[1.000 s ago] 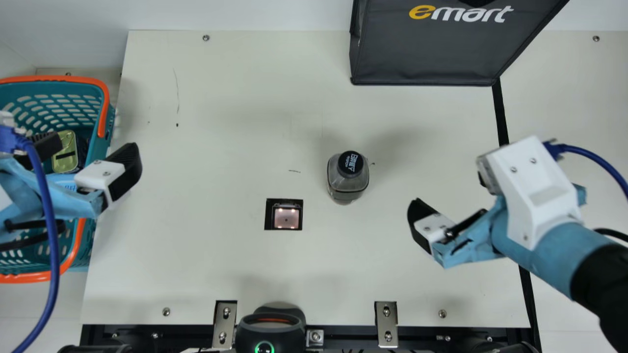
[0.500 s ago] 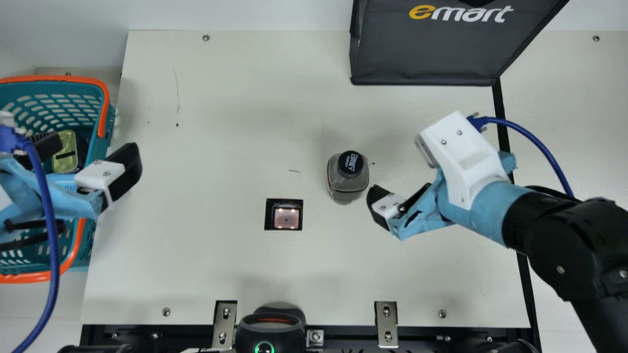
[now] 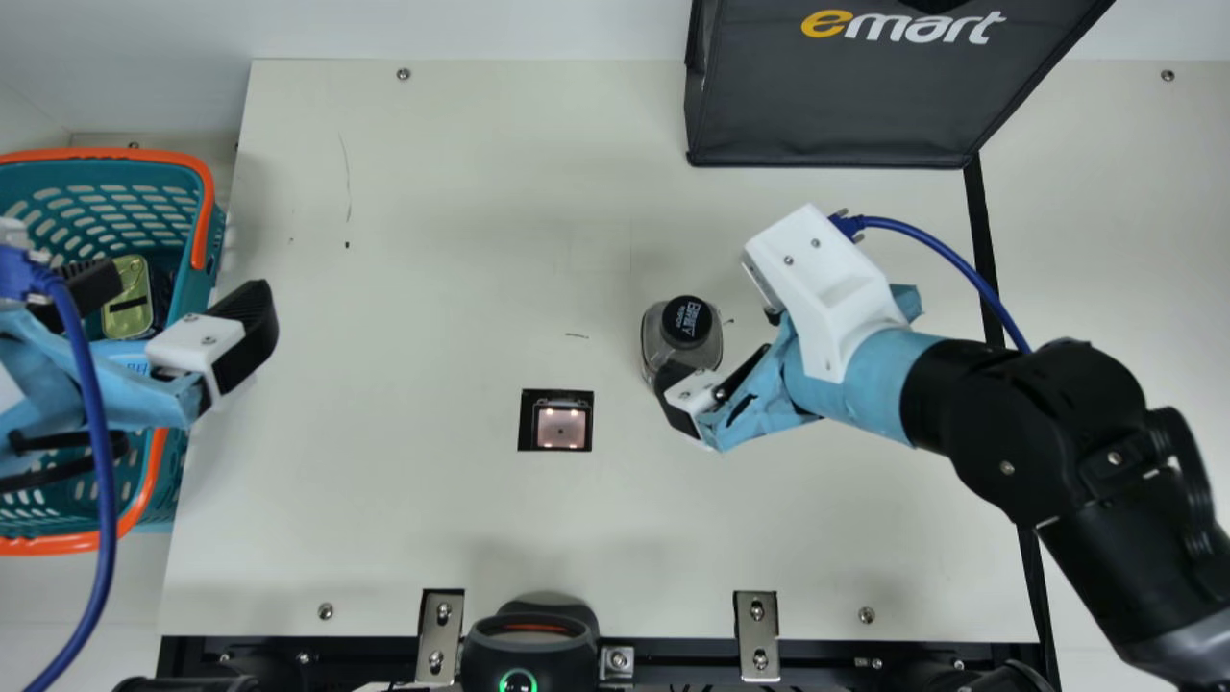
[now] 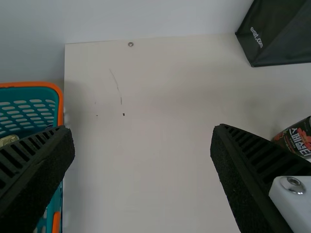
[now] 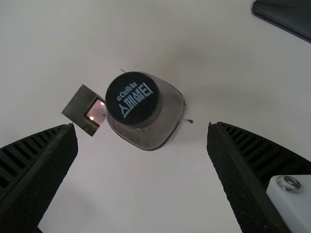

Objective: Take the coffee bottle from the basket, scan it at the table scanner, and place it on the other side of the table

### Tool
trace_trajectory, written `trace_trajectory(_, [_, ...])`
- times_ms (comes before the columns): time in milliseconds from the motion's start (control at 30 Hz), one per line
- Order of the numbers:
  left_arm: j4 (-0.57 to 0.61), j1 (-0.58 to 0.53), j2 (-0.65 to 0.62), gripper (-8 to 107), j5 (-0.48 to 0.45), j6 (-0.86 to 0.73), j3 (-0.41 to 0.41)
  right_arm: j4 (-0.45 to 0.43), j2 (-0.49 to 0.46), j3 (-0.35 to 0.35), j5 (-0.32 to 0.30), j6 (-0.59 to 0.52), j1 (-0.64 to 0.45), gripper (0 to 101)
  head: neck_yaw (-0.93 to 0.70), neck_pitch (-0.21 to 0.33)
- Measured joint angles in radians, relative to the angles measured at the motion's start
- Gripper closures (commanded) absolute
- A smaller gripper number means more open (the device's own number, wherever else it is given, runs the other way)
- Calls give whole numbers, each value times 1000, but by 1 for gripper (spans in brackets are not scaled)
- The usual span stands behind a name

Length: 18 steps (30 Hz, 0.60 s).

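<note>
off the table, carry across likely left

the right gripper (image 5: 142,128) is spread wide near the upright bottle (image 3: 684,322), mid-frame, up and right of the scanner (image 3: 556,420); the left gripper (image 4: 143,130) gapes, far left. scanned or not, nobody can tell.

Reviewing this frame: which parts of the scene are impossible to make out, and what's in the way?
- Some contents of the basket: main view, behind the left arm.
- Basket's left side: main view, left edge.
- Black bag's top: main view, top edge.
- Coffee bottle's lower side: main view, behind a right jaw.
- Bottle's full label: left wrist view, right edge.
</note>
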<state>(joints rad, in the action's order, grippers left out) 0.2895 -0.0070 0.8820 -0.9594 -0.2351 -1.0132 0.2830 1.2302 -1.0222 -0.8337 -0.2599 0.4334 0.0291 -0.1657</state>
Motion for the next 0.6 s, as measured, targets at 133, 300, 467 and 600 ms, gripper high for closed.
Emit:
trace_trajectory(133, [0, 0, 0, 9, 0, 0, 0, -5, 25, 8, 47, 30, 31, 6, 0, 0])
trace_trajectory(300, [0, 0, 0, 9, 0, 0, 0, -34, 48, 23, 108, 72, 63, 6, -2, 0])
trace_trajectory(467, [0, 0, 0, 9, 0, 0, 0, -83, 66, 42, 168, 124, 92, 6, -2, 0])
trace_trajectory(600, [0, 0, 0, 9, 0, 0, 0, -124, 72, 56, 202, 163, 106, 26, -2, 0])
